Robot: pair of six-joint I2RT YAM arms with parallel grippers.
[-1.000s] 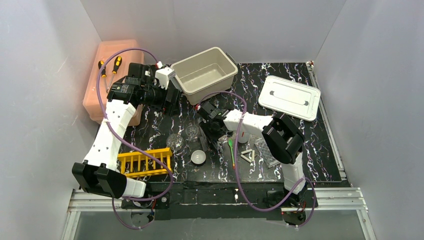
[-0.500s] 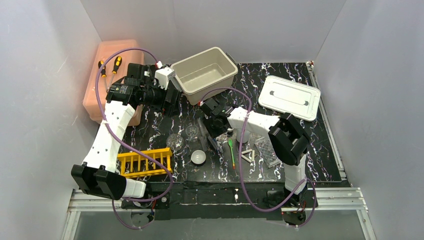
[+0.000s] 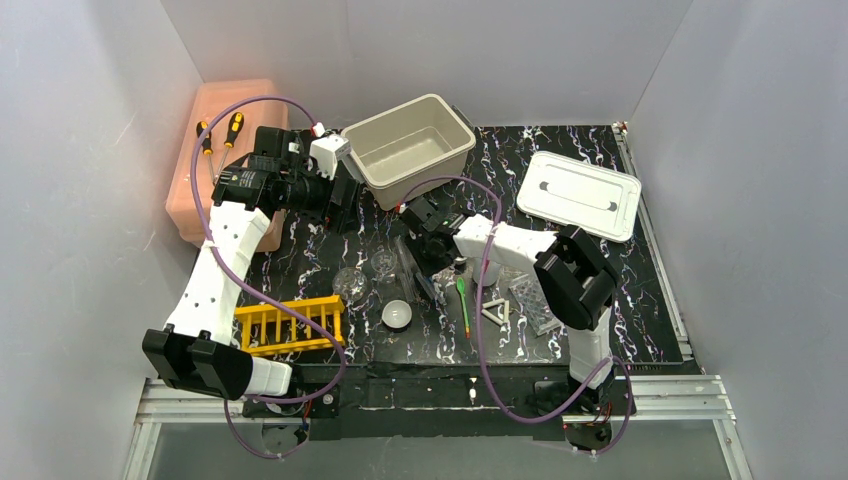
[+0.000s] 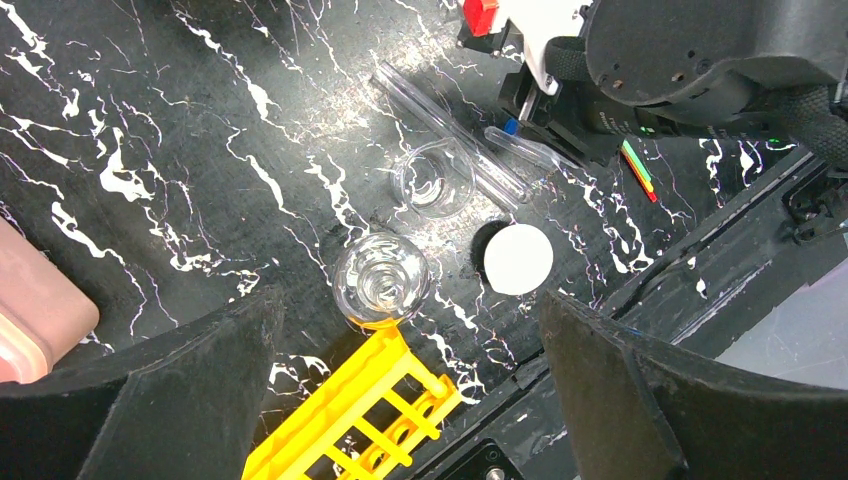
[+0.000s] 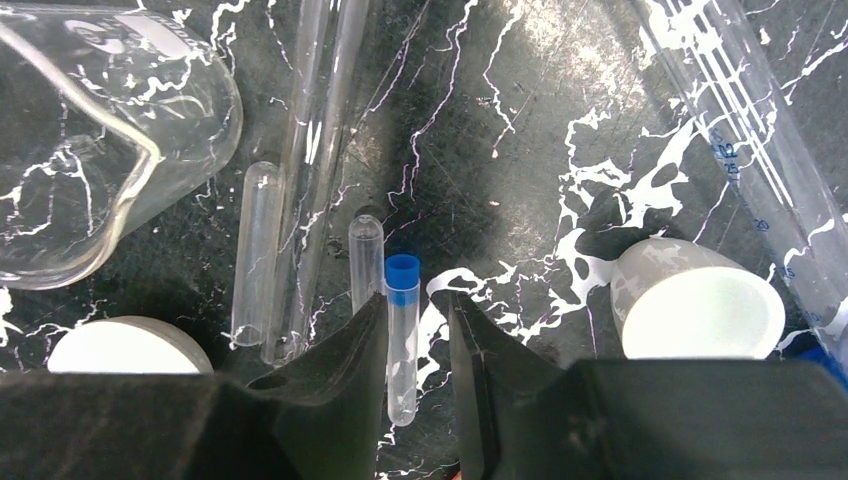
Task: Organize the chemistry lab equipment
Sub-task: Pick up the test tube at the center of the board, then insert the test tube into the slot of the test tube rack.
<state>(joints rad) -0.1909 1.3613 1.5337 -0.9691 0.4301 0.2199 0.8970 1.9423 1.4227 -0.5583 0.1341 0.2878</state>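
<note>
Black, white-veined marble tabletop (image 3: 500, 165) lies between pale grey walls. Low over it, the right gripper (image 5: 418, 305) has its two black fingers (image 5: 330, 400) a narrow way apart. They stand on either side of a small clear glass tube with a blue cap (image 5: 403, 340), which lies flat. One finger is at the tube's edge; a slit of table shows on the other side. Just beside lie an uncapped short tube (image 5: 366, 262), a second short tube (image 5: 255, 250) and two long glass rods (image 5: 318, 150). A clear glass beaker (image 5: 90, 130) is beyond them, and a small white cup (image 5: 700, 305) sits on the other side of the gripper. The left gripper (image 3: 343, 203) hangs high, its fingers (image 4: 190, 400) spread wide and holding nothing, above a round clear glass flask (image 4: 382, 278) and a white bowl (image 4: 518, 258). Nearer the arm bases lies the yellow slotted tube rack (image 3: 290, 325). A green spoon (image 3: 463, 300) and a white triangle (image 3: 496, 312) lie by the right arm. A beige bin (image 3: 408, 150) stands at the back.
</note>
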